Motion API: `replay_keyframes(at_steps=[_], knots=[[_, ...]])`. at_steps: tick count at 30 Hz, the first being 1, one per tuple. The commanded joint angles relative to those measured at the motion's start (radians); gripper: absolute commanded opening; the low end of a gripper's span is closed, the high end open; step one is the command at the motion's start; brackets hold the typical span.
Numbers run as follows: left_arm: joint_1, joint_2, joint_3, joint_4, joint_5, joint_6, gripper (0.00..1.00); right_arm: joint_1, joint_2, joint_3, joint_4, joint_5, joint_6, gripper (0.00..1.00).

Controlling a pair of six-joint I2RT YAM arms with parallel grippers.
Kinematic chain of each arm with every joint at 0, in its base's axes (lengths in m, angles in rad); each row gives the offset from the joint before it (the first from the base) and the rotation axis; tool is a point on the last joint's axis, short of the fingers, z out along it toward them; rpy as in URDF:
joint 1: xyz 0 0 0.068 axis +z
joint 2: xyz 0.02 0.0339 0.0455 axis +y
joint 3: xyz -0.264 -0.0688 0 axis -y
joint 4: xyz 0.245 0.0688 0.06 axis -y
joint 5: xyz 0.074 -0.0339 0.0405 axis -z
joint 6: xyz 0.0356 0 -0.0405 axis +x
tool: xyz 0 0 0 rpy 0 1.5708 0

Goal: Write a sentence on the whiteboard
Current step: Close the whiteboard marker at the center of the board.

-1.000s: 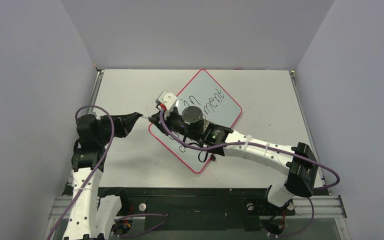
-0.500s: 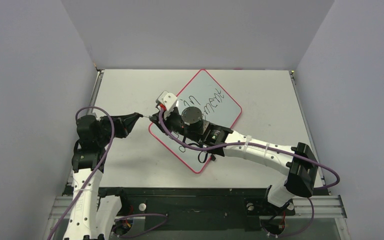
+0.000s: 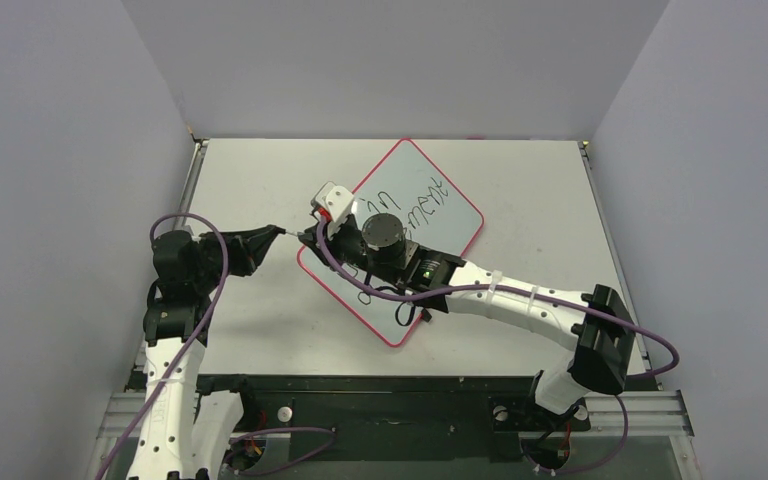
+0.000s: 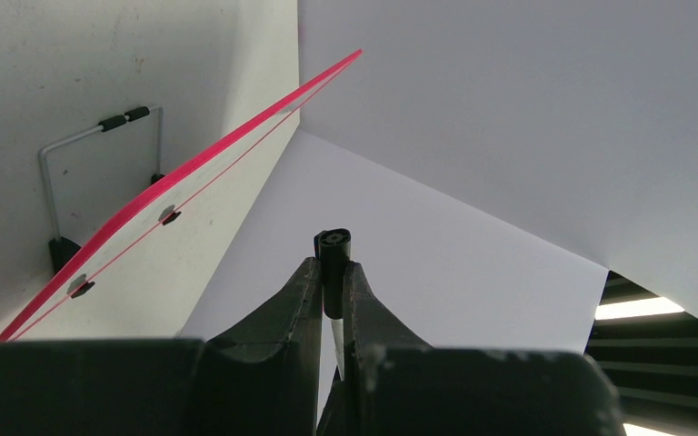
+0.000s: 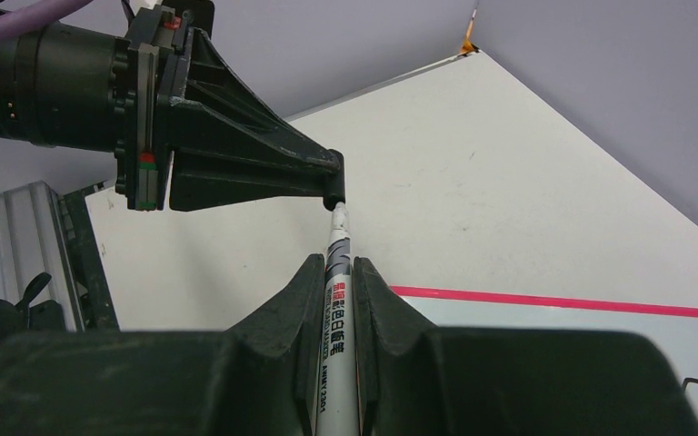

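The whiteboard, red-rimmed, lies as a diamond on the table. Part of the black sentence shows at its far side; the right arm hides the rest. My right gripper is shut on a white marker, which points left past the board's left corner. My left gripper is shut on the marker's black cap, which sits at the marker's tip. In the right wrist view the left gripper meets the marker's tip. The board's red rim runs behind my right gripper.
The grey-white table is walled at the back and on both sides. In the left wrist view the board's rim slants past small black clips, and a wire bracket lies beside it.
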Motion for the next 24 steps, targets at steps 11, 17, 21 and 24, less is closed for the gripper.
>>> replay_keyframes(at_steps=[11, 17, 21, 24], knots=[[0.001, -0.004, 0.010, 0.059, 0.003, 0.004, 0.00, 0.021, 0.064, 0.109, -0.010, 0.010, -0.017, 0.00], [0.001, -0.006, -0.003, 0.071, 0.014, -0.006, 0.00, 0.024, 0.069, 0.113, -0.018, 0.018, -0.018, 0.00], [0.000, -0.007, 0.021, 0.068, 0.030, -0.010, 0.00, 0.024, 0.087, 0.096, 0.014, 0.030, -0.052, 0.00], [0.000, -0.004, 0.036, 0.062, 0.050, -0.026, 0.00, 0.025, 0.108, 0.084, 0.053, 0.065, -0.071, 0.00]])
